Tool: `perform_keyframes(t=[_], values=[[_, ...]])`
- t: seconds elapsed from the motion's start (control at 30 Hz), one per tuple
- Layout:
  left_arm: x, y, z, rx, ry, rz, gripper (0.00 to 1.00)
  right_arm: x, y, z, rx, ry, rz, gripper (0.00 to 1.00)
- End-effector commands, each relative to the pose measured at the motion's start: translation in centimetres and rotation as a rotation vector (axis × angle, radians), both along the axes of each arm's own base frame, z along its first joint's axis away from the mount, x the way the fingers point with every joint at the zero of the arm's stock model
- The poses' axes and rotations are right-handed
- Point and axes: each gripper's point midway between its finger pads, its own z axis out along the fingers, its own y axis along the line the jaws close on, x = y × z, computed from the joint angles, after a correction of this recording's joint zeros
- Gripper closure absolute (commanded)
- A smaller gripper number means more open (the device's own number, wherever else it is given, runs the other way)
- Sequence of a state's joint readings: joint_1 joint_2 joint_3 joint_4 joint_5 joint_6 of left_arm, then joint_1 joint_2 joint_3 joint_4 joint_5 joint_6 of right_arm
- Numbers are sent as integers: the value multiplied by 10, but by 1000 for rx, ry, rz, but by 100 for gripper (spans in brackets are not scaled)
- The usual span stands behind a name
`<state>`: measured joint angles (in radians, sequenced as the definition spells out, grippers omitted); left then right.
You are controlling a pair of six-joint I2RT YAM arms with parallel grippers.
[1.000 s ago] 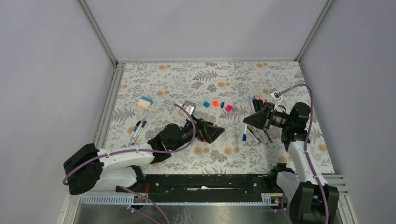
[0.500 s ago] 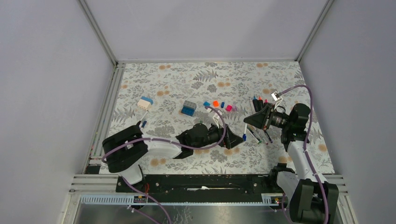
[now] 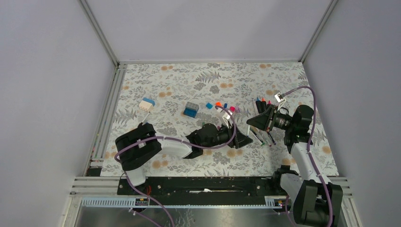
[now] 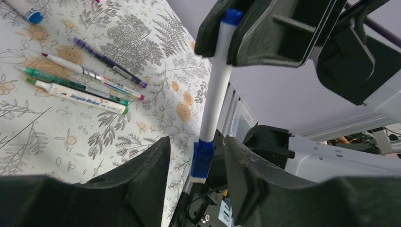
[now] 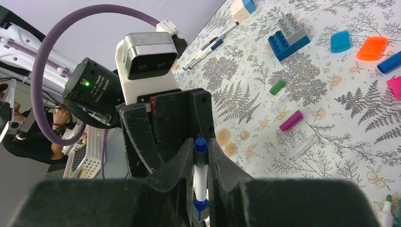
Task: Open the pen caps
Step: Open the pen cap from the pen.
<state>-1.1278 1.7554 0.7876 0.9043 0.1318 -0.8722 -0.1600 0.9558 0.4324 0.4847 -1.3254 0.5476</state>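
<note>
My right gripper is shut on a white pen that hangs down from it, also seen as the pen in the left wrist view. The pen's blue cap is at its lower end. My left gripper is open, with one jaw on each side of that cap and a small gap on both sides. From above, the left gripper sits just below the right gripper. Loose pen caps lie on the mat: blue, orange, pink, green, purple.
Several uncapped pens lie side by side under the right arm, seen from above as pens. A blue-and-grey block and a white-and-blue block sit further left. Dark markers lie at the back right.
My left arm has swung right across the mat to the pen held by the right gripper, and its jaws have narrowed around the blue cap. The right arm has not moved.
</note>
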Motion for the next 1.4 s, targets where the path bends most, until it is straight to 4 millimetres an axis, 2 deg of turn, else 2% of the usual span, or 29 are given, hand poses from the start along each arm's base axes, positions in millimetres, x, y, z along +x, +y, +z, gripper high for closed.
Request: perform_keyframes(t=[0.0, 0.07, 0.17, 0.4, 0.67, 0.73, 0.8, 0.93, 0.97, 1.0, 1.13, 1.2, 1.27, 1.37], values=[[-1, -17, 36, -107, -31, -38, 56, 2, -1, 5, -6, -46, -4, 100], [-2, -19, 36, -108, -23, -51, 69, 2, -1, 5, -6, -46, -4, 100], [-5, -21, 32, -101, -7, -68, 76, 2, -1, 6, -8, -52, -8, 100], [-8, -18, 26, -77, 21, -78, 68, 2, -1, 6, -11, -61, -13, 100], [-7, -14, 21, -63, 40, -57, 71, 3, -2, 7, -14, -66, -21, 100], [-6, -13, 22, -67, 38, -56, 80, 3, -2, 6, -14, -65, -21, 100], [-5, -13, 23, -70, 40, -56, 97, 3, -2, 5, -15, -64, -22, 100], [-3, -7, 24, -78, 40, -60, 100, 2, -2, 4, -21, -75, -19, 98], [-2, -5, 24, -75, 45, -62, 100, 1, -2, 5, -27, -87, -15, 92], [-1, -2, 23, -74, 47, -69, 100, 0, -2, 5, -32, -96, -7, 82], [-2, 17, 19, -50, 64, -117, 100, -3, -5, 12, -78, -169, 26, 34], [-8, 30, 14, -23, 81, -153, 100, -3, -9, 16, -106, -217, 32, 14], [-16, 41, 6, 40, 96, -193, 100, -5, -12, 20, -140, -277, 32, 2], [-30, 58, 0, 129, 100, -266, 100, -7, -15, 20, -242, -410, 50, 0]])
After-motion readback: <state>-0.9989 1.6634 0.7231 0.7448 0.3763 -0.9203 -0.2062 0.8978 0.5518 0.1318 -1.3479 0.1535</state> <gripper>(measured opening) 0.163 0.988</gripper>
